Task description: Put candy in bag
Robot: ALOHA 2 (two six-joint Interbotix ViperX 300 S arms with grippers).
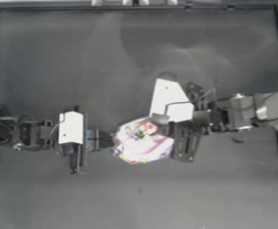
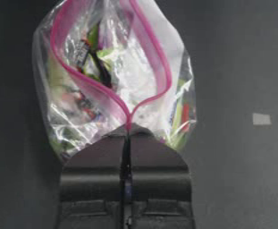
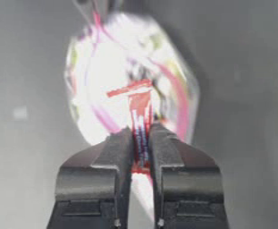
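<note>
Pinching the candy (image 3: 140,120) over the bag (image 1: 142,141), right pincer (image 3: 141,129) (left pincer (image 2: 128,134) grips its rim).

My counter (image 1: 135,53) is a dark, matte surface filling the frame. The bag (image 1: 142,141) sits near its centre; whether it rests on it I cannot tell.

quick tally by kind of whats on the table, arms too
Clear plastic zip bag with pink strip and colourful contents: 1, held open at its rim by the left tool.
Red-and-white wrapped oblong candy: 1, clamped in the right tool at the bag's mouth.
Sweets inside the bag: too jumbled to count.
Robot arm tools: 2.
Total: 4.
</note>
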